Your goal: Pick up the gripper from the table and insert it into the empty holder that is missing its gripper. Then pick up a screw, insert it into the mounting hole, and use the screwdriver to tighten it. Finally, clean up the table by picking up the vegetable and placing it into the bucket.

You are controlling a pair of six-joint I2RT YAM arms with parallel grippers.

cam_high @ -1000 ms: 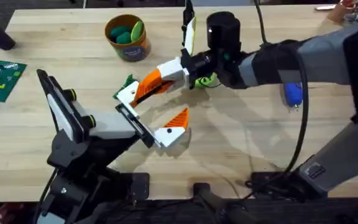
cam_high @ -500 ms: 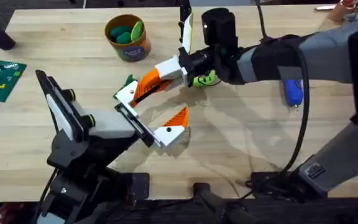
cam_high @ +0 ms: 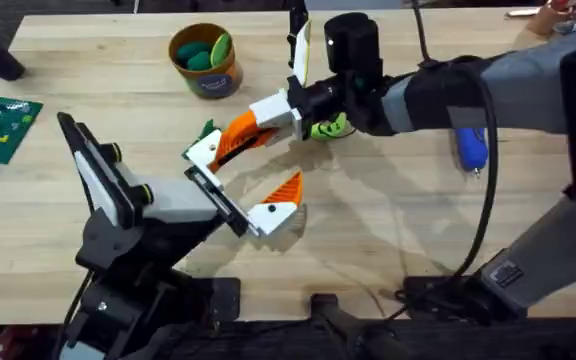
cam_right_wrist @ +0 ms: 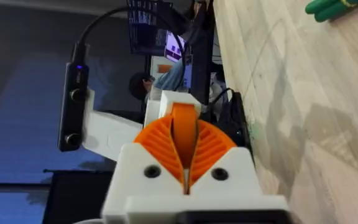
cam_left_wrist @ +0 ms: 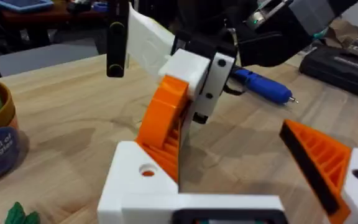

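The right gripper [cam_high: 251, 127] reaches in from the right over the middle of the table [cam_high: 388, 250], its 2 orange pads pressed flat together on the loose orange gripper [cam_high: 230, 141], which it holds tilted down toward the left arm. In the left wrist view that ribbed orange wedge [cam_left_wrist: 163, 124] comes down at a slant and meets the white holder [cam_left_wrist: 140, 180], the bare finger block with a round mounting hole in its top face; the wedge's lower end touches the block, though whether it is fully seated I cannot tell.

The left gripper [cam_high: 236, 190] is held well above the table with its fingers spread wide: 1 finger is the bare holder [cam_high: 204, 150] at the far side, the other carries its own orange wedge [cam_high: 286, 188] on a white base nearer the table's front edge.

The blue-handled screwdriver [cam_high: 471, 151] lies on the table to the right, partly behind the right arm, well apart from both grippers. The yellow-tan bucket [cam_high: 206, 62] stands near the far edge, to the left of the right gripper, with green vegetables [cam_high: 201, 52] inside. A light green vegetable piece [cam_high: 329, 128] lies on the wood just under the right wrist, and a dark green bit [cam_high: 207, 130] sits beside the holder.
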